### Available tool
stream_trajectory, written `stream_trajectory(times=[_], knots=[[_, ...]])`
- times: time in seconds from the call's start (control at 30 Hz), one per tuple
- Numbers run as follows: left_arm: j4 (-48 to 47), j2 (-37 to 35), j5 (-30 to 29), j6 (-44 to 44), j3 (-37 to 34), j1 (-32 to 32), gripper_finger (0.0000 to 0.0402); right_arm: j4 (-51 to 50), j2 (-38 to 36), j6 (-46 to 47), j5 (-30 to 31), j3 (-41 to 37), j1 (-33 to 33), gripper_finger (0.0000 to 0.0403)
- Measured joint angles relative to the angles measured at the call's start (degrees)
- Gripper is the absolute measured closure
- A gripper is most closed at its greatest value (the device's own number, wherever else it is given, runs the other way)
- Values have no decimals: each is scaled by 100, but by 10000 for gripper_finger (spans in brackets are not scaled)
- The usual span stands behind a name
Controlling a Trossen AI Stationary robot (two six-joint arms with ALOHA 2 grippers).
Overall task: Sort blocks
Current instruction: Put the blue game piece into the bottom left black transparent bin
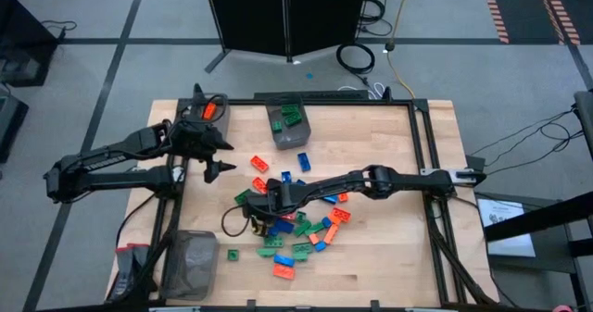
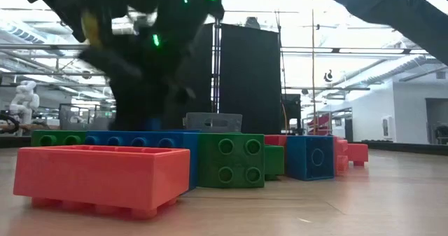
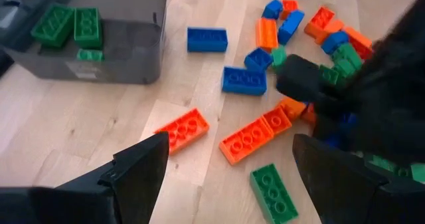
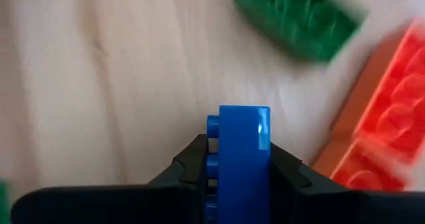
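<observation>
Blocks, small studded plastic bricks in orange, green and blue (image 1: pixel 301 233), are lying scattered across the middle of the pale wooden table (image 1: pixel 389 256), and I am working down into the thick of them. Going left to right: my left gripper (image 1: pixel 215 155) is hovering over the table's left part with its fingers spread wide and nothing between them, near a dark translucent rectangular bin (image 1: pixel 287 125) holding a few green bricks. A second dark bin (image 1: pixel 190 261) is sitting at the table's near left corner. My right gripper (image 1: pixel 264 212) is reaching into the left edge of the pile, and in the right wrist view its two dark fingers (image 4: pixel 189 167) are clamping a small blue studded brick (image 4: pixel 242 154) by its studded top and its underside, studs facing sideways.

I am judging these bricks light, rigid and rather slick; flat side walls are a better place to pinch than the studded top, and a loose neighbour could get nudged.

Much is hidden from me: my right arm is covering part of the pile from above, the table-level view is showing only the nearest few bricks, and the held brick's lower end is cut off.
</observation>
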Motion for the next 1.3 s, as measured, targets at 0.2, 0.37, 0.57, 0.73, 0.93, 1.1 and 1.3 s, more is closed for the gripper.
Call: stream_trajectory(times=[0.2, 0.37, 0.57, 0.73, 0.93, 1.1, 1.3], knots=[[228, -39, 2, 11, 0, -1, 79, 627, -758, -841, 764, 46, 219, 327], [203, -246, 128, 30, 0, -3, 79, 2040, -838, -1882, 653, 30, 449, 327], [456, -686, 858, -13, 0, -4, 79, 3382, -774, -3246, 367, 35, 640, 327], [807, -1283, 1456, -194, -2, -4, 79, 3882, -912, -4251, 464, 33, 828, 327], [1216, -2125, 1850, -297, -2, -7, 79, 3610, -1422, -5192, 2077, 45, 1125, 327], [1556, -2556, 2080, -310, -2, -5, 79, 3319, -1674, -5549, 2732, 54, 1140, 327], [2184, -2660, 2417, -335, -2, -65, 79, 3014, -1848, -5554, 2592, 44, 986, 327]])
